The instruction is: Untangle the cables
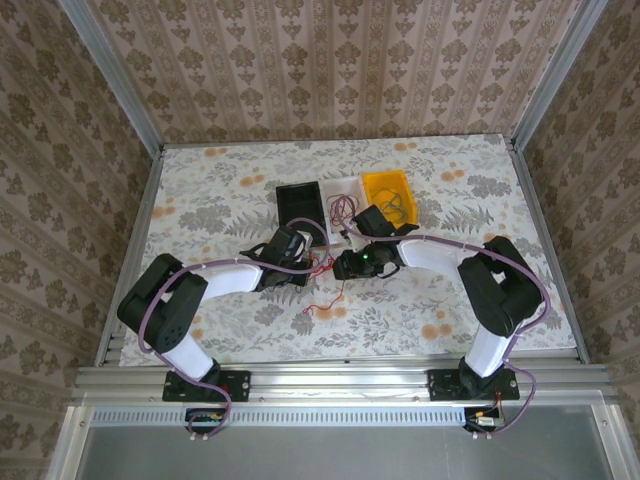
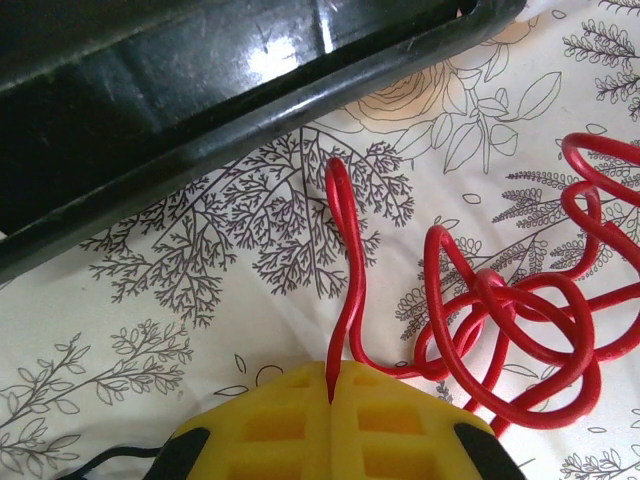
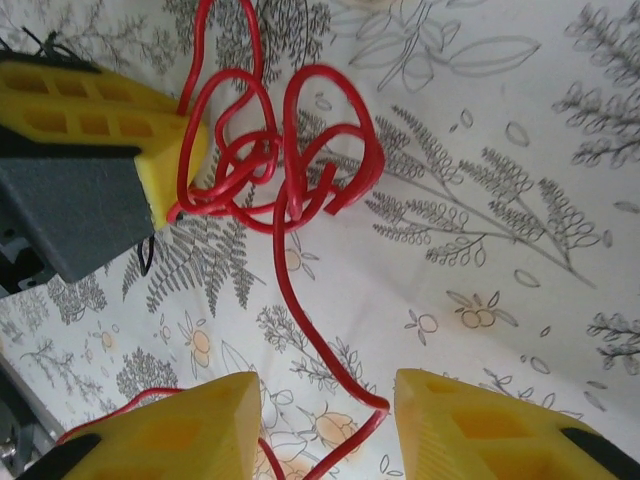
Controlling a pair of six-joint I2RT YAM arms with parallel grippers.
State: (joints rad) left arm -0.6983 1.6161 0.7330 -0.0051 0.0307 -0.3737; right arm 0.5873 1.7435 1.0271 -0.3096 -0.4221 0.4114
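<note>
Step in hand: separation of the red cable [image 2: 520, 310], which lies knotted in loops near the middle of the bench [image 1: 450, 300], on the near side of the black bin [image 2: 200, 100]. One strand is pinched in the closed left gripper [image 2: 332, 378]. The right gripper [image 3: 325, 400] is presented with jaws apart, a free strand running between them unclamped. Next move, as judged: the right jaws to be closed on that strand and the two grippers drawn apart slowly, so that loops are pulled out rather than tightened.
</note>
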